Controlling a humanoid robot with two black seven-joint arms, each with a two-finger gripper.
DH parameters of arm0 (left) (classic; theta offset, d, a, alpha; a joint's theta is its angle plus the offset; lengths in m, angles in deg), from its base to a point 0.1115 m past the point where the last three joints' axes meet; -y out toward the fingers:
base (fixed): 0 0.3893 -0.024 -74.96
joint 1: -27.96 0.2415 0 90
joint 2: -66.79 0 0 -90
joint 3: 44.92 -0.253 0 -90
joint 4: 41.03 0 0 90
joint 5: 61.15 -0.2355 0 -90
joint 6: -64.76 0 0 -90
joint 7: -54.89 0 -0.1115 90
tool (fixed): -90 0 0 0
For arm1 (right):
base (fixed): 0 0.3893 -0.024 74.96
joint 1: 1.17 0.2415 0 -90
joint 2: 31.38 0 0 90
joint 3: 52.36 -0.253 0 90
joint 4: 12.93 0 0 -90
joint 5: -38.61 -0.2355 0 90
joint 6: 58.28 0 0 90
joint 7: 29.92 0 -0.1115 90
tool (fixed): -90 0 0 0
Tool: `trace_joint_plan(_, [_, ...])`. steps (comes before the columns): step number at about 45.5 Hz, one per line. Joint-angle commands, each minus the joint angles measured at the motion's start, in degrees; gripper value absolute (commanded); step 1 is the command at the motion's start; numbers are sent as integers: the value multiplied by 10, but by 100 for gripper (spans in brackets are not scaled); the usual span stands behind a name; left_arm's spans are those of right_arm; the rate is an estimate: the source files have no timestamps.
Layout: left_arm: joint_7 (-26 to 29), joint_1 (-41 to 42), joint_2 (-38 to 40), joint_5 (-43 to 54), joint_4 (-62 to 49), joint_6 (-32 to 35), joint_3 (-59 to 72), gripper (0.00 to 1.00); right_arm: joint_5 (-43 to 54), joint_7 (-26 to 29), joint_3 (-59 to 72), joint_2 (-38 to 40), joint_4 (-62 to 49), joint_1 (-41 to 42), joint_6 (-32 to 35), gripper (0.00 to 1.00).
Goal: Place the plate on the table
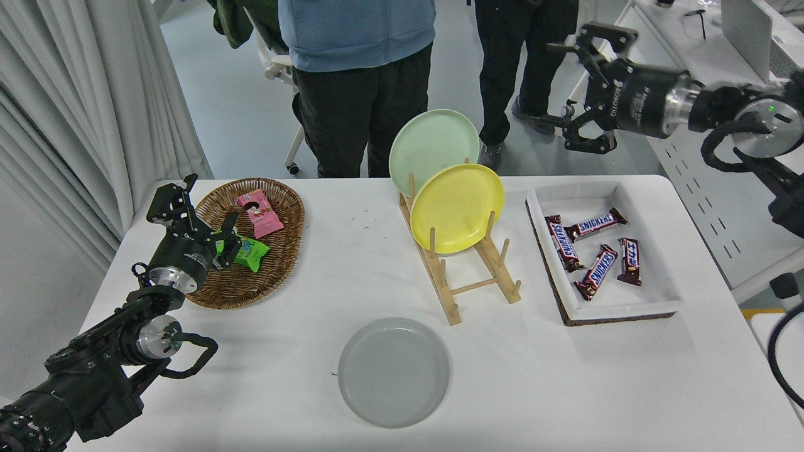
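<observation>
Head view: the plate (394, 371), round and light grey, lies flat on the table (565, 389) at about six o'clock of the white top, near the front edge, with nothing touching it. Just beyond it, toward twelve o'clock, stands a wooden rack (468, 276) holding a yellow plate (457, 208) upright and a pale green plate (433, 147) behind it. At three o'clock of the rack sits a white tray (659, 295) with chocolate bars (593, 262) in it. At nine o'clock of the rack lies a wicker basket (276, 263) with a pink packet (260, 213) and a green packet (251, 251).

The right gripper (581, 94) hangs in the air at about one o'clock, past the table's far right corner and well apart from the plate; its fingers are spread wide and hold nothing. The left gripper (202, 216) is parked at the lower left, at the basket's left edge, fingers spread and empty.

Two people (358, 75) stand at twelve o'clock behind the table.
</observation>
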Motion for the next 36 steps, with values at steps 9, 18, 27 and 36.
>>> trace_joint_plan(9, [0, 0, 1, 0, 0, 0, 0, 100, -1, -178, -131, 10, -5, -170, 10, 100])
trace_joint_plan(18, [0, -1, 1, 0, 0, 0, 0, 100, -2, -186, -200, -35, -12, -220, 3, 100])
trace_joint_plan(27, [0, 0, 0, 0, 0, 0, 0, 100, -3, -188, -260, -66, -13, -286, 2, 100])
trace_joint_plan(36, [0, 0, 0, 0, 0, 0, 0, 100, -4, -191, -269, -113, -98, -278, -21, 100])
